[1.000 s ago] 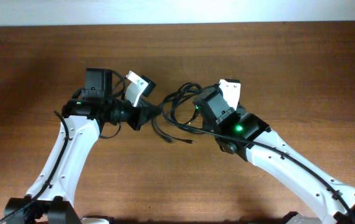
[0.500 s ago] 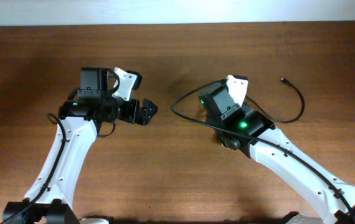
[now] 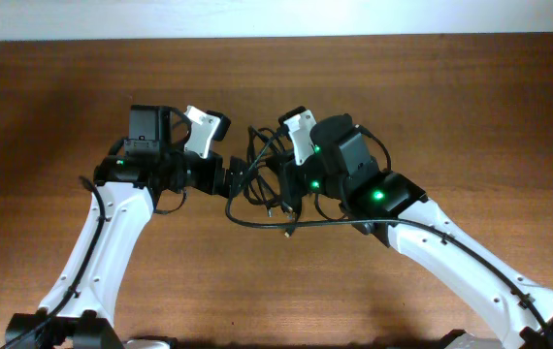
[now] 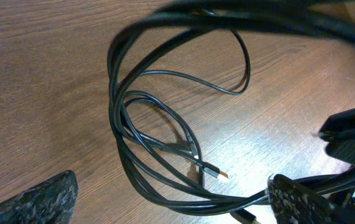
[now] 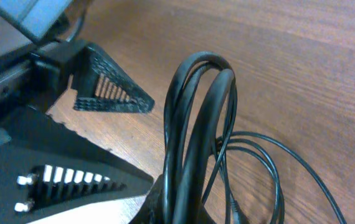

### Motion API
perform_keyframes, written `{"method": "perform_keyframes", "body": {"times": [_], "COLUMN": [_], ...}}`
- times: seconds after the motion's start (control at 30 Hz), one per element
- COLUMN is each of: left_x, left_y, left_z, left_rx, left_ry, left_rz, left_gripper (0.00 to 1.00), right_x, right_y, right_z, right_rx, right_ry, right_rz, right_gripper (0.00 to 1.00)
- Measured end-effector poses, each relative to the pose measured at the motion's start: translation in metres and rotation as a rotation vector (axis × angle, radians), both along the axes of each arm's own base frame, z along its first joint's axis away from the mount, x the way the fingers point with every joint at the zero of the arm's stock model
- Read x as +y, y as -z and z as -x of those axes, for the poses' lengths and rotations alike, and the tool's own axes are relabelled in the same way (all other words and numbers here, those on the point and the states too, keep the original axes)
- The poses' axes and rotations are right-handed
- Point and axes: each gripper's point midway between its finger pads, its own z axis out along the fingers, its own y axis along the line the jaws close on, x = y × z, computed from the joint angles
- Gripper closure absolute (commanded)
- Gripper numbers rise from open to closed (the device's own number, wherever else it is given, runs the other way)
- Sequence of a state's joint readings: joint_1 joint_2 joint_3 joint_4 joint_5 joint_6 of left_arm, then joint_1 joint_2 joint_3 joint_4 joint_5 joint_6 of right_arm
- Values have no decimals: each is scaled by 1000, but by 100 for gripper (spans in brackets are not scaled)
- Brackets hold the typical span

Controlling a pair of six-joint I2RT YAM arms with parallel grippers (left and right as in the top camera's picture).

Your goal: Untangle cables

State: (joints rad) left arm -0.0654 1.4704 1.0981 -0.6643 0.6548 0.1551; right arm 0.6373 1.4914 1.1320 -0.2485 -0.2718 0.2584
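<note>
Between the arms, mid-counter (image 3: 451, 87): cables (image 3: 260, 194) lie bunched in overlapping loops.
Change: half a second back the arms were apart with one cord strung out to the right. Now both claws are together again at the bunch.
Meaning: I'd judge nothing has been separated for good. The tangle looks regathered and the task is still early.
Left claw (image 4: 168, 199): fingers wide apart, strands running between them, nothing pinched.
Right claw (image 3: 291, 189): shut on the cables.
Left wrist only: flat coils on the counter, gold-tipped plug (image 4: 213, 172), blurred strand across the top.
Right wrist only: cables stand up as a tight doubled loop beside the lattice pieces (image 5: 112, 93). I can't tell whose those are.
</note>
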Motion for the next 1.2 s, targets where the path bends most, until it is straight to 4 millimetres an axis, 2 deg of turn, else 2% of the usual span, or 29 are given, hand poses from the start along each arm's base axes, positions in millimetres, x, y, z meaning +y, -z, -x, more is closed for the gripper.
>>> {"method": "perform_keyframes", "body": {"times": [0.1,0.2,0.27,0.43,0.47,0.5,0.57,0.6,0.63,0.7,0.83,0.87,0.9,0.93,1.0,1.07,1.1,1.17,1.2], "left_x": [0,6,14,17,17,17,17,17,16,5,5,5,5,6,16,21,21,23,24], "left_y": [0,4,8,10,10,10,11,10,10,6,6,6,6,7,11,13,14,15,15], "left_z": [0,-3,-6,-7,-7,-7,-7,-7,-7,-2,-2,-2,-2,-2,-5,-6,-6,-5,-6], "left_rx": [0,-3,-5,-7,-7,-7,-5,-5,-5,-14,-14,-14,-13,-13,-12,-7,-5,-2,-1], "left_ry": [0,-24,-50,-62,-62,-62,-65,-64,-62,-16,-16,-16,-16,-20,-55,-70,-72,-76,-79], "left_rz": [0,-40,-85,-104,-104,-105,-106,-105,-103,-79,-79,-79,-79,-86,-127,-147,-151,-158,-161], "left_gripper": [1,1,1,0,10,38,63,92,100,100,100,100,100,100,100,100,100,100,100], "right_x": [7,14,24,40,40,35,29,28,28,28,28,26,23,20,7,-10,-22,-43,-52], "right_y": [-9,-11,-15,-29,-31,-37,-43,-45,-46,-45,-45,-45,-44,-42,-26,-5,8,25,32], "right_z": [0,10,27,68,71,74,76,78,79,77,76,75,72,69,54,31,20,7,4], "right_rx": [-23,-4,-11,35,44,61,81,86,90,87,86,85,92,102,192,288,333,376,392], "right_ry": [-32,-93,-221,-469,-490,-528,-566,-579,-588,-582,-582,-576,-564,-551,-408,-188,-52,139,204], "right_rz": [-38,-67,-94,-205,-221,-260,-304,-316,-322,-320,-321,-321,-319,-314,-268,-205,-159,-88,-61], "right_gripper": [96,96,96,96,96,96,96,96,96,96,96,95,88,88,91,86,77,67,56]}}
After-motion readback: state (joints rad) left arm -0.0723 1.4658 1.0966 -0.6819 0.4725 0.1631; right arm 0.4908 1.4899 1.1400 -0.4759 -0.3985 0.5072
